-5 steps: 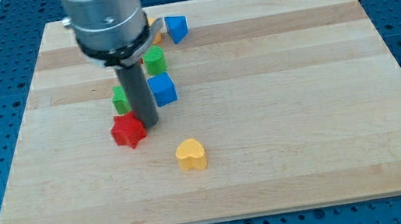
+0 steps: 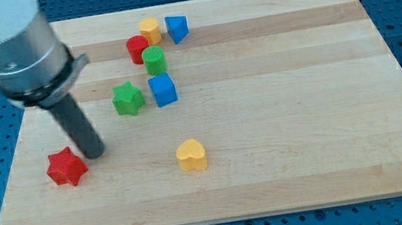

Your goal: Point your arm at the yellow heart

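Note:
The yellow heart [image 2: 191, 155] lies on the wooden board [image 2: 286, 100], below the board's middle. My tip [image 2: 95, 153] rests on the board at the view's left, well to the left of the heart. It stands right beside a red star [image 2: 66, 168], just to the star's upper right. The arm's grey body [image 2: 14, 44] rises toward the view's top left.
A green star [image 2: 128, 99] and a blue cube [image 2: 162, 89] sit above the heart. Farther up are a green cylinder [image 2: 153, 59], a red cylinder [image 2: 137, 48], a yellow block [image 2: 150, 30] and a blue block [image 2: 177, 28].
My tip has slid left and slightly down. The red star has moved left with it. The red cylinder and yellow block, hidden by the arm before, now show.

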Robot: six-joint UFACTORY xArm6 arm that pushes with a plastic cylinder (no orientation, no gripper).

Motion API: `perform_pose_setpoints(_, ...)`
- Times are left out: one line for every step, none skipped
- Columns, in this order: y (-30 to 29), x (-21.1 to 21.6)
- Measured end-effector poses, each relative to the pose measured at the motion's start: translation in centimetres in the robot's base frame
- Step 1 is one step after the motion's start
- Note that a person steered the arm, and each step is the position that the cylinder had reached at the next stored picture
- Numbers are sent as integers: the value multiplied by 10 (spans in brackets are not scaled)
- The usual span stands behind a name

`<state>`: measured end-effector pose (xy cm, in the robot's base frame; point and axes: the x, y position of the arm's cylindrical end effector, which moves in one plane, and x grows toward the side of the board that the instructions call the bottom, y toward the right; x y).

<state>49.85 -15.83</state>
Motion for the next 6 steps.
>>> perform_pose_setpoints(61,-17)
perform_pose_setpoints(161,-25)
perform_pose_setpoints(169,-25)
perform_pose_setpoints(182,14)
perform_pose_setpoints(185,29)
perform_pose_setpoints(183,30)
